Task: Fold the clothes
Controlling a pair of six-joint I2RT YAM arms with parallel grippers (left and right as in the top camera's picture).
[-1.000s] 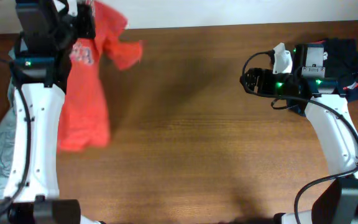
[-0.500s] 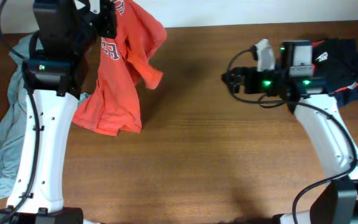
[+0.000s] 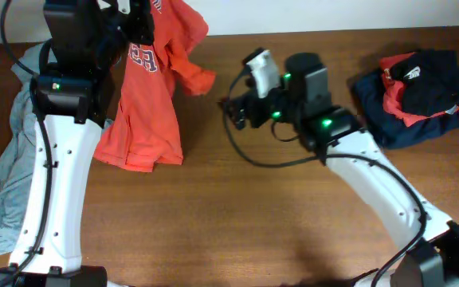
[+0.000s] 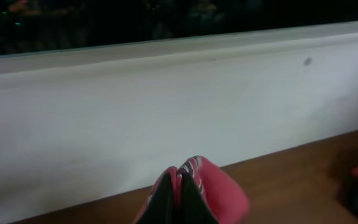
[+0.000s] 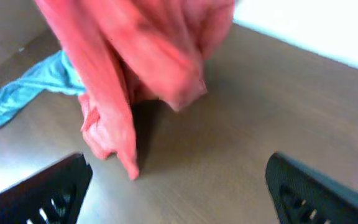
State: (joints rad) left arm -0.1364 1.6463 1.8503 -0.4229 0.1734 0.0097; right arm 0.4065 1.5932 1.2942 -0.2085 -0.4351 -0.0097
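While the left gripper (image 4: 178, 180) keeps pinching the red shirt (image 3: 146, 112), the spread right gripper (image 5: 179, 190) has swung toward it

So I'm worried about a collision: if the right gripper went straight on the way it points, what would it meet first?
Probably the red T-shirt hanging from the left gripper. The open right gripper faces it across bare table, though how far off is unclear.

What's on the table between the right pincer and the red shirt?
Only bare table separates the right pincer from the red shirt, per the overhead view.
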